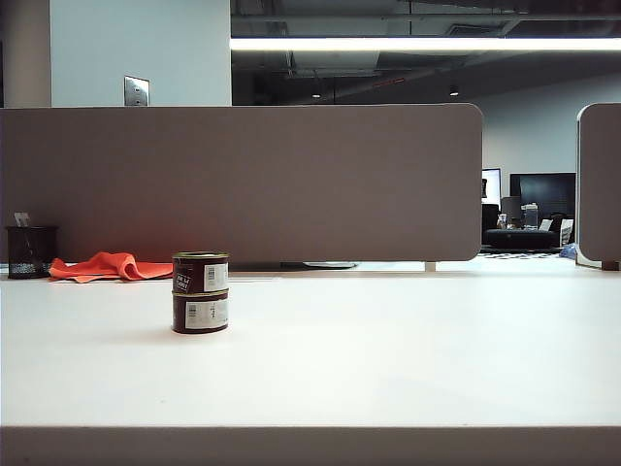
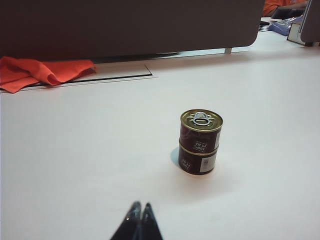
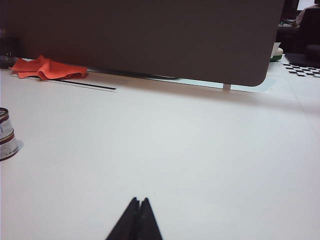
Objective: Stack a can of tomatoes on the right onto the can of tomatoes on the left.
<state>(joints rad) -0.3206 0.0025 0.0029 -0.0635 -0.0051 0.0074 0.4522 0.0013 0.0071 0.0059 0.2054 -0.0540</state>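
1. Two grippers show only in their own wrist views, and both are pressed fully shut on nothing: the left gripper (image 2: 140, 206) has its dark fingertips together low over the white tabletop (image 2: 80, 150), and the right gripper (image 3: 139, 201) stands the same way over a bare stretch of that surface.
2. Neither gripper appears in the exterior view, so both arms sit back from the working area, well apart from the cans.
3. Ahead of the left gripper, near but not touching it, stands the stack: the upper dark-red metal tomato can with a gold pull-ring lid (image 2: 201, 129) rests squarely on the lower dark-red metal tomato can with a white label (image 2: 198, 160).
4. In the right wrist view the same stack is cut off at the picture's edge (image 3: 6, 134), well apart from the right gripper.
5. The exterior view shows the pair upright and aligned (image 1: 201, 291) on the left part of the table.
6. My judgement: the stacking step is done and the arms are at rest, so no further grasp is called for; the next move only needs both arms kept clear of the stack.
7. Farther out lie a crumpled orange cloth (image 1: 107, 265) by the grey partition panel (image 1: 243, 184) and a black mesh pen cup (image 1: 30, 251).
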